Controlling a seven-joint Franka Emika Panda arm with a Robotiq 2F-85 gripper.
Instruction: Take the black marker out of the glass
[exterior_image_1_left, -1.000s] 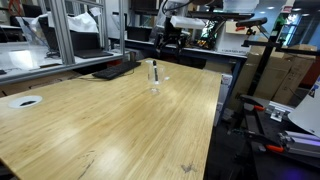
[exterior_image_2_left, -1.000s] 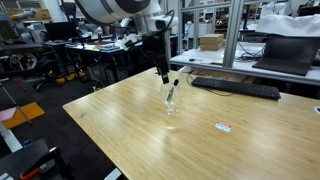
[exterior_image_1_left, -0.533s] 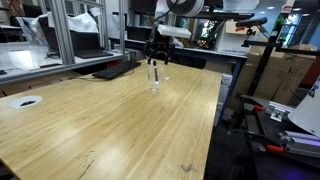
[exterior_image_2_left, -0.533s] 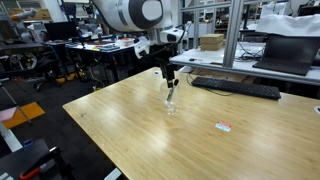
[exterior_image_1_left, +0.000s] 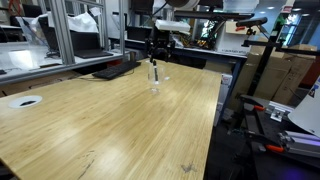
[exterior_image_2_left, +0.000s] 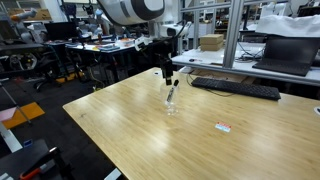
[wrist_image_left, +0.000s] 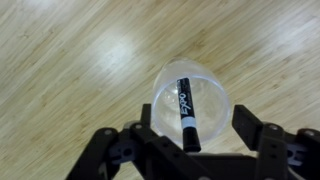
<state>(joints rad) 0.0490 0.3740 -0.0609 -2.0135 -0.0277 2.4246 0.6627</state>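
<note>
The glass (wrist_image_left: 193, 102) is a clear wine glass standing upright on the wooden table (wrist_image_left: 70, 70). It also shows in both exterior views (exterior_image_1_left: 155, 82) (exterior_image_2_left: 171, 103). The black marker (wrist_image_left: 186, 112) stands slanted inside it, its top end leaning towards my gripper. It shows faintly in an exterior view (exterior_image_2_left: 172, 92). My gripper (wrist_image_left: 192, 128) is open and hovers straight above the glass, its two fingers either side of the marker's top end, not touching it. In both exterior views the gripper (exterior_image_1_left: 157, 58) (exterior_image_2_left: 169, 76) hangs just above the glass.
A black keyboard (exterior_image_2_left: 235, 88) lies near the table's far edge and a small white and red label (exterior_image_2_left: 224, 126) lies on the table. A white round disc (exterior_image_1_left: 25, 101) sits on a table corner. Metal frames, monitors and boxes stand behind the table.
The gripper has moved in from beside the glass to directly above it and come down a little towards the marker's top.
</note>
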